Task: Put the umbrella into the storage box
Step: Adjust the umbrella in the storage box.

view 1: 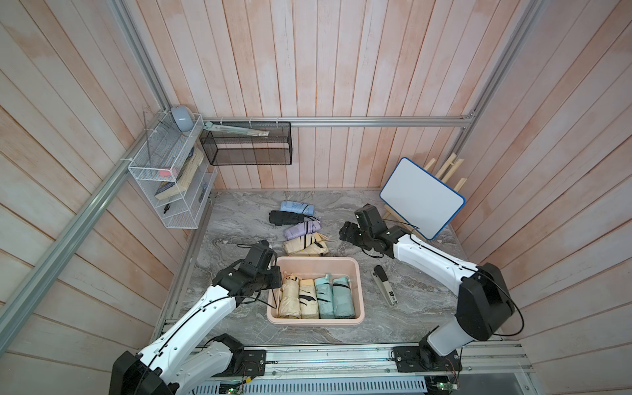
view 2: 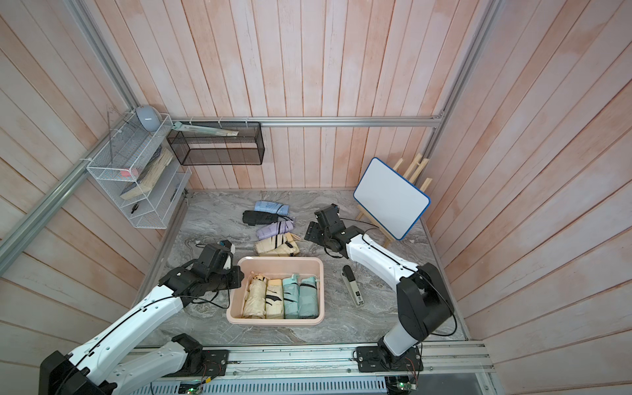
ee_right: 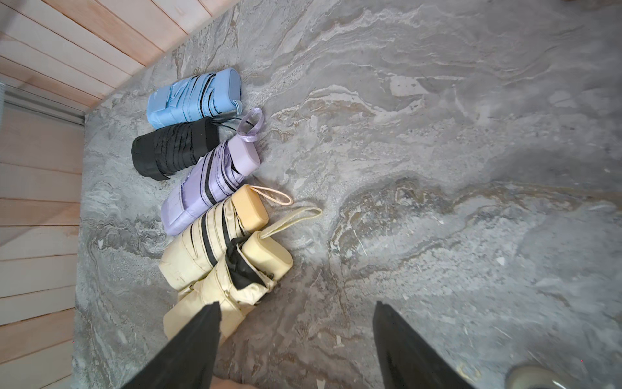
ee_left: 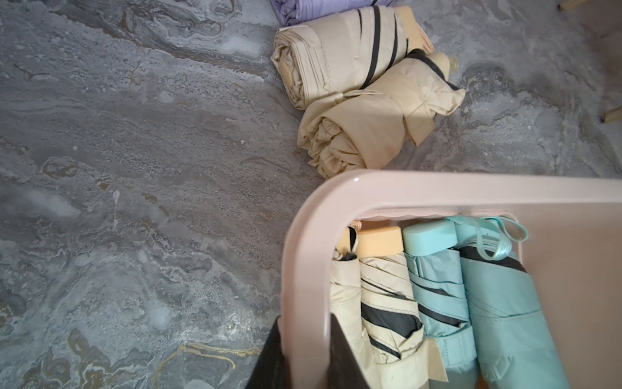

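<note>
- Left arm [view 1: 191, 318] sits closest to the lens. Its left gripper [ee_left: 305, 318] is clamped on the left wall of the storage box [view 1: 314, 320], one finger inside and one outside. If you swing that arm, the tub probably drags or tips.
- Four boxed umbrellas [view 1: 342, 297] lie side by side across the full width. Only the far strip looks free, so the next one may ride on top or jam.
- Five others lie on the table [view 1: 393, 325] just beyond the far rim. Your likely target is the nearest cream umbrella [ee_right: 266, 256], touching its striped cream twin [ee_right: 195, 256].
- Right gripper [ee_right: 296, 304] hangs near that pair, jaws wide and empty. Risks: pinching both creams or snagging a wrist loop.
- Stapler [view 1: 384, 285] lies right of the box, so watch your carry path.
</note>
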